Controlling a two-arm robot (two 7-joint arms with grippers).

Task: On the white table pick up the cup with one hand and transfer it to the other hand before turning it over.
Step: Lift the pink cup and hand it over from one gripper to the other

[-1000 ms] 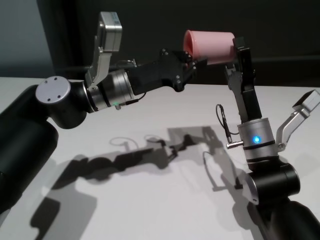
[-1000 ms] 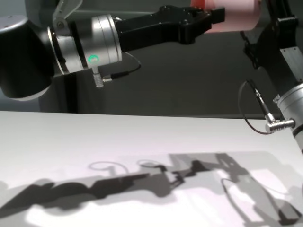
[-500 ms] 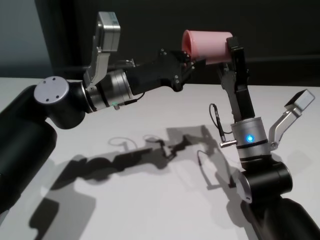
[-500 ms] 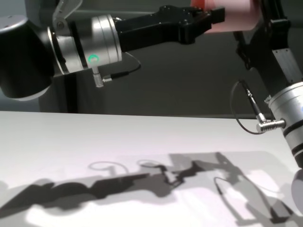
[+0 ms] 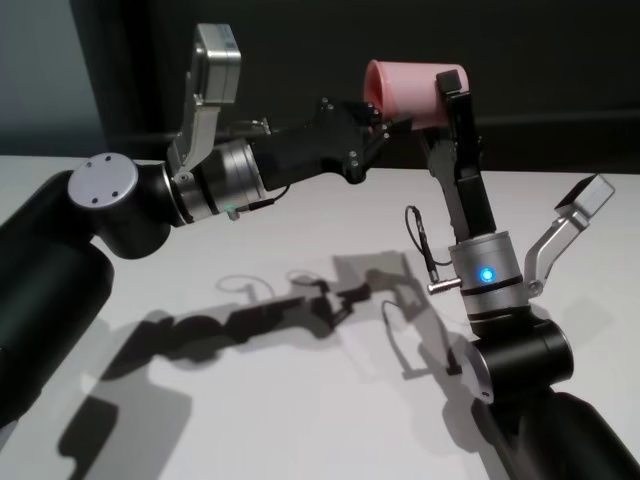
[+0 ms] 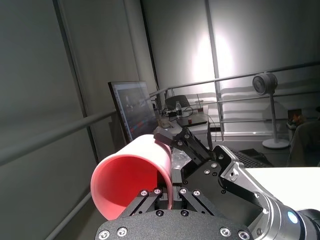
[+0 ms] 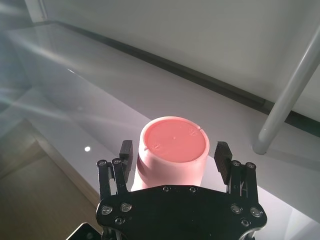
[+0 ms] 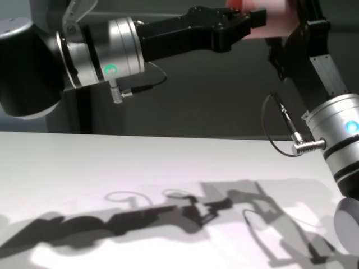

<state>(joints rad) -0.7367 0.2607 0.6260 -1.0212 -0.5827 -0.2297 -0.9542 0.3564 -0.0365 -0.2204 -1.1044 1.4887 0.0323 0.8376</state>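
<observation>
The salmon-pink cup [image 5: 405, 90] is held high above the white table [image 5: 250, 240], lying on its side with the rim toward my left arm. My left gripper [image 5: 378, 118] is shut on the cup's rim wall; the left wrist view shows the open mouth [image 6: 132, 182] with the fingers pinching its edge. My right gripper [image 5: 455, 92] is open and straddles the cup's base end. In the right wrist view the cup's base [image 7: 172, 140] sits between the two fingers [image 7: 222, 154], with a small gap on each side. The chest view shows only part of the cup [image 8: 273, 25] at its top edge.
Shadows of both arms lie across the middle of the table [image 8: 84, 168]. A dark wall stands behind the table. Nothing else is on the tabletop.
My right arm has swung left toward my left arm, and its open fingers now reach farther along the cup. The left arm and the cup have stayed put.
</observation>
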